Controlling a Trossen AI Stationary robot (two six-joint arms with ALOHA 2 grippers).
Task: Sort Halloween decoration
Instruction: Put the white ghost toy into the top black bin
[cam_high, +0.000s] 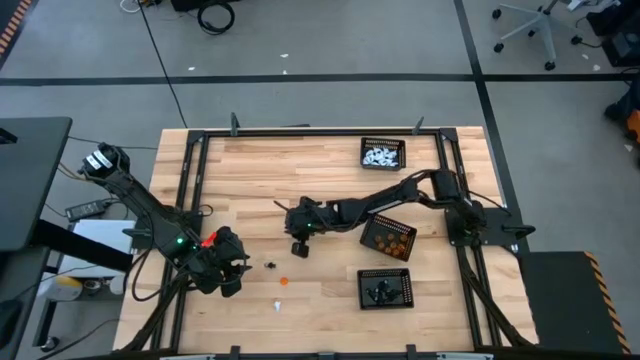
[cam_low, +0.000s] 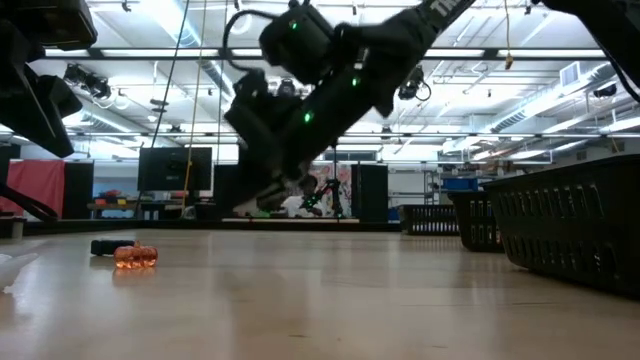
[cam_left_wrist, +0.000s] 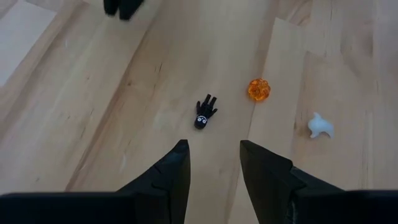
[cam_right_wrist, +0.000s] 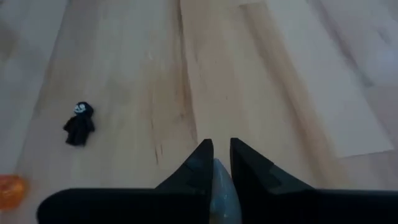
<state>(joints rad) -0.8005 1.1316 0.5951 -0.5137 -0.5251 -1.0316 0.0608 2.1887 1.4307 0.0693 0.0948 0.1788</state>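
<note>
We see a black figure (cam_left_wrist: 205, 112), an orange figure (cam_left_wrist: 259, 89) and a white figure (cam_left_wrist: 320, 126) loose on the table (cam_high: 330, 215) before our left gripper (cam_left_wrist: 213, 163), fingers apart. Our right gripper (cam_right_wrist: 216, 163) pinches something pale.
</note>
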